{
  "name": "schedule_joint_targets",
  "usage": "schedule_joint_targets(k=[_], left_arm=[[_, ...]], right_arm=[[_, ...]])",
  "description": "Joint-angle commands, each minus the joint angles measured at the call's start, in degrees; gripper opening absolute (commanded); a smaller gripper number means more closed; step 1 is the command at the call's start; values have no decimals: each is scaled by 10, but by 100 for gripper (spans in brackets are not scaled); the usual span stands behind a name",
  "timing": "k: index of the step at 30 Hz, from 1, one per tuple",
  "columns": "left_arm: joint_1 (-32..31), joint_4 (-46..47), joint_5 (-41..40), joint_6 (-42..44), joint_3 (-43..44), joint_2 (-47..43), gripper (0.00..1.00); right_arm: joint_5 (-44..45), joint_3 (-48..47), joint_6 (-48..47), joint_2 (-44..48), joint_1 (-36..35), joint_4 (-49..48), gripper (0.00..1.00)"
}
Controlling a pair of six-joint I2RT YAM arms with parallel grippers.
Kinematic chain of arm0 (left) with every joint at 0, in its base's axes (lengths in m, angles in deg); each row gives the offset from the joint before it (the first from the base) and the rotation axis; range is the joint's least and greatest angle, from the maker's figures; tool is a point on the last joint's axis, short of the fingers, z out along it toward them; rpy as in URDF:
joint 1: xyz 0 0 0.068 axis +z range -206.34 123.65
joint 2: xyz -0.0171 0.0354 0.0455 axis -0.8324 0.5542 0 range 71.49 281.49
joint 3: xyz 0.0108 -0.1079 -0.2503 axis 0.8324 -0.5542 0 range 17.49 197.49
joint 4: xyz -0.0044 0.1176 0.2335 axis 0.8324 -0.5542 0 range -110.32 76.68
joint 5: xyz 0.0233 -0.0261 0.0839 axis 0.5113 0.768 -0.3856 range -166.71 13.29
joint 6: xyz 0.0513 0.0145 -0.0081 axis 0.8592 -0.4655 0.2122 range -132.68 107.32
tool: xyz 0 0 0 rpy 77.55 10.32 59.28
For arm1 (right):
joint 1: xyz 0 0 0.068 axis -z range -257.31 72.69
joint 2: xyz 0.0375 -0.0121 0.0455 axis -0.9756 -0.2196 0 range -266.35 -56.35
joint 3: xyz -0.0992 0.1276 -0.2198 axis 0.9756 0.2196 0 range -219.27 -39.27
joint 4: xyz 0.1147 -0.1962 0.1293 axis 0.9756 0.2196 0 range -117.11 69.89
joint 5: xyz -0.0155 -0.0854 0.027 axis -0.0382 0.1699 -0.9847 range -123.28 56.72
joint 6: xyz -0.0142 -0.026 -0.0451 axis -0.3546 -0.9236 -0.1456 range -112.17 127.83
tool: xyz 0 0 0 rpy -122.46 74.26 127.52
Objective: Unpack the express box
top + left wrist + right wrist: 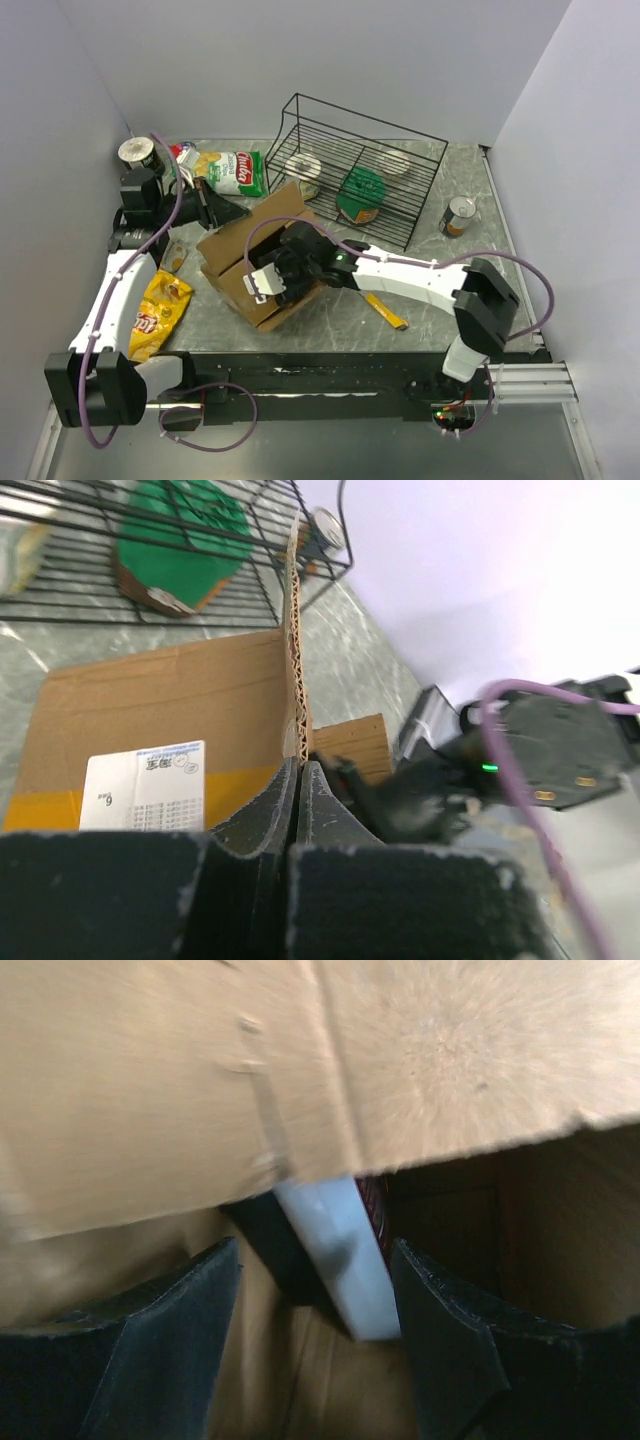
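Observation:
The express box (232,262), brown cardboard with open flaps, sits mid-table. My left gripper (228,212) is shut on the edge of its upright back flap; in the left wrist view the fingers (298,767) pinch the corrugated edge (293,660), with the white label (145,785) on the flap beside them. My right gripper (272,283) reaches down into the box. In the right wrist view it (315,1270) is open, with a pale flat packet (340,1255) standing tilted between the fingers, partly under a cardboard flap (300,1060). The rest of the box's contents is hidden.
A black wire basket (415,185) at the back holds a green-lidded tub (360,190) and round items. A tin can (459,215) stands right of it. A green-white snack bag (235,172), a yellow chips bag (160,310), a cup (135,152) and a yellow stick (385,312) lie around.

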Motion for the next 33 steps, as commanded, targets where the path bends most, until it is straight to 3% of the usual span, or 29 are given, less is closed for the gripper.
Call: schedule_joint_targets(k=[1, 10, 14, 16, 20, 28, 33], left_arm=[[-4, 12, 54, -2, 15, 40, 1], [-4, -35, 95, 29, 68, 132, 1], [-4, -55, 103, 40, 75, 152, 1], [-3, -84, 101, 69, 82, 156, 1], [-4, -111, 83, 103, 89, 164, 1], [-3, -90, 36, 92, 93, 165, 1], [-3, -135, 20, 131, 120, 175, 1]], right_arm=[[5, -34, -54, -47, 18, -6, 69], [-15, -113, -85, -159, 42, 9, 60], [7, -93, -76, -158, 42, -57, 30], [22, -75, -69, -136, 42, -79, 21], [20, -20, -51, -62, 43, -96, 13], [-102, -34, 40, 119, 43, 84, 8], [-100, -47, 118, 213, 46, 173, 4]])
